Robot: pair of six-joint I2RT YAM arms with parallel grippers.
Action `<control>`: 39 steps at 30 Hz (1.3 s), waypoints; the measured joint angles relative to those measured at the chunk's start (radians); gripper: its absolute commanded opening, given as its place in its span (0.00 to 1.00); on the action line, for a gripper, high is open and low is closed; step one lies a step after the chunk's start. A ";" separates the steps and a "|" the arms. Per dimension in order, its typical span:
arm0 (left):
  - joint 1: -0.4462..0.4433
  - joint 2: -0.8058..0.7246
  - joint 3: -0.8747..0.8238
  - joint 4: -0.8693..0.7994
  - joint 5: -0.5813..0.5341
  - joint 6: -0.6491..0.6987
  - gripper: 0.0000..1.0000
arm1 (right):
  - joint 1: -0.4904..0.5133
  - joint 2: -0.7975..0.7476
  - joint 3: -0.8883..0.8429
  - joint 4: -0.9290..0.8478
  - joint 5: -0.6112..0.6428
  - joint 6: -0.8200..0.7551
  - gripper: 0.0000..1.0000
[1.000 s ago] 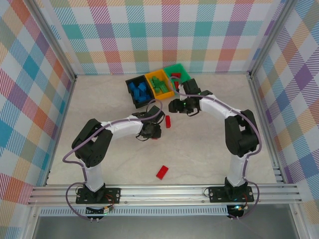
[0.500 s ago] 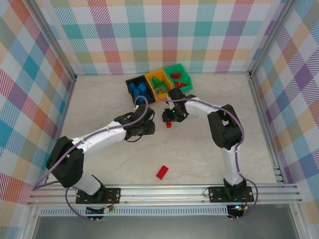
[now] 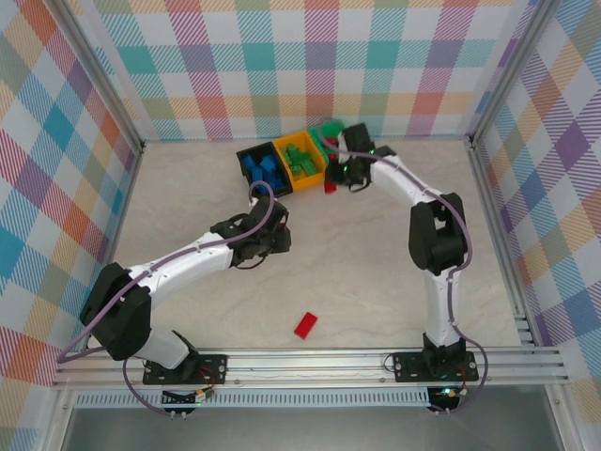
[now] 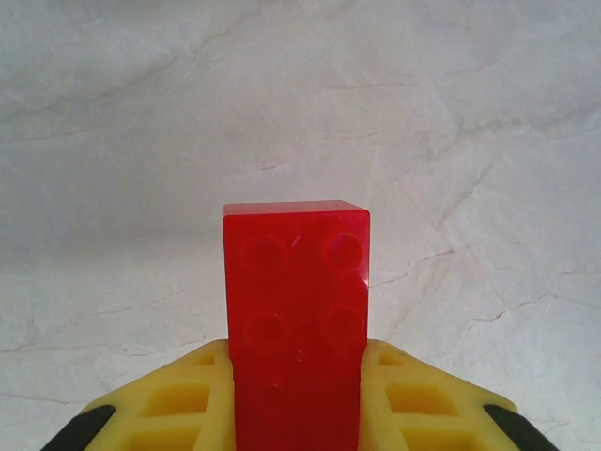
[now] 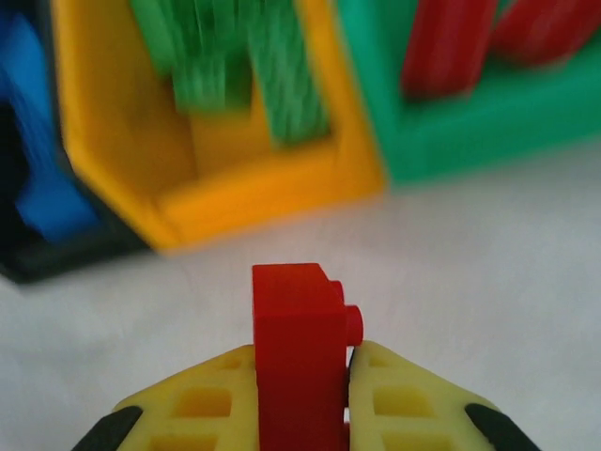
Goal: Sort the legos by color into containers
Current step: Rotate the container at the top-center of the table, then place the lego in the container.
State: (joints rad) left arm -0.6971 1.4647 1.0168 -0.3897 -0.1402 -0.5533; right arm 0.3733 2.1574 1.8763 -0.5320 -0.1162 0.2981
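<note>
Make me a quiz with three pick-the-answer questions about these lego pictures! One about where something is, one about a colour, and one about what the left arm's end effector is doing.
1. Where does the loose red brick lie?
A) on the bare table, towards the arms' end
B) inside a bin
C) stacked on another brick

2. What colour are the bricks in the orange-yellow bin?
A) red
B) green
C) blue

3. What state is the left end effector in?
A) open and empty
B) shut on a blue brick
C) shut on a red brick

Answers:
1 A: the top view shows it alone on the table surface, apart from the bins.
2 B: the right wrist view shows green bricks inside it.
3 C: the left wrist view shows the clamped red brick between its yellow fingers.
</note>
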 measured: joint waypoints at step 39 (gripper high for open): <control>0.000 0.188 0.249 0.074 0.146 -0.023 0.20 | -0.024 -0.076 -0.351 0.197 0.028 0.044 0.61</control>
State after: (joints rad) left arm -0.6971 1.6531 1.2655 -0.3157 0.0055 -0.5758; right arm 0.3489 2.0815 1.5253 -0.3351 -0.0879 0.3424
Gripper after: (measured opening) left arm 0.256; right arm 0.536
